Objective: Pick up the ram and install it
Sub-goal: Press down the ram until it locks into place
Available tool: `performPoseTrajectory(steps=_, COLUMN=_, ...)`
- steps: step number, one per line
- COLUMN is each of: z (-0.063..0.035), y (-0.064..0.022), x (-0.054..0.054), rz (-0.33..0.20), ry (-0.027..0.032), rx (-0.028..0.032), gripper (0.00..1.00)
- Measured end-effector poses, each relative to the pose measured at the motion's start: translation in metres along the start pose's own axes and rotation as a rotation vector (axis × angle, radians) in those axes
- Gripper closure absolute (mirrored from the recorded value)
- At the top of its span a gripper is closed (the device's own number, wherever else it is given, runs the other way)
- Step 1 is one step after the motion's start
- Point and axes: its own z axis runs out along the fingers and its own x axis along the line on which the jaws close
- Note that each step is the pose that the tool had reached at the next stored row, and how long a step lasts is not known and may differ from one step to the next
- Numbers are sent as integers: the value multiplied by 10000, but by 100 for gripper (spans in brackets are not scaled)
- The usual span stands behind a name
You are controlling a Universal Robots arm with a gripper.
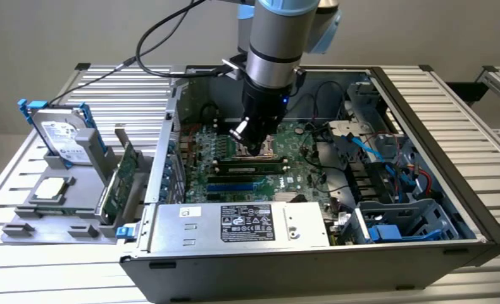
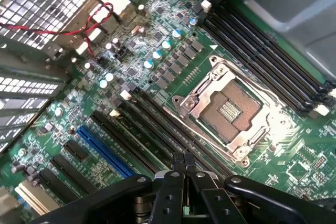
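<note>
End effector (image 1: 252,140): lowered into the computer case (image 1: 452,126), fingers pressed together, nothing visibly pinched between them; in the wrist view its tips (image 2: 184,157) meet as one narrow point.
Reason for closed fingers: judged to give a slim tip that fits between board parts and can press on a thin edge.
Directly under tip: memory slots (image 2: 157,124), on the bank just beside the CPU socket (image 2: 231,109).
Ram (image 1: 250,168): lies along a slot just beside the end effector, level with the motherboard (image 1: 233,187); appears inserted, full seating cannot be told.
Socket: empty, contacts exposed, close to the tip.
Farther out: blue slot (image 2: 102,150), power supply (image 1: 250,225).
Well apart, outside the case: expansion card (image 1: 123,174) and hard drive (image 1: 60,136) upright in a holder on the desk (image 1: 115,79), kept accessible.
</note>
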Motion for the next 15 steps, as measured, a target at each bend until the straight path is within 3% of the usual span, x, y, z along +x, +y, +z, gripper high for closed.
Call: performPoseTrajectory(steps=15, z=15, y=-2, x=0, rz=2649, ry=-247, rx=-89, gripper=89)
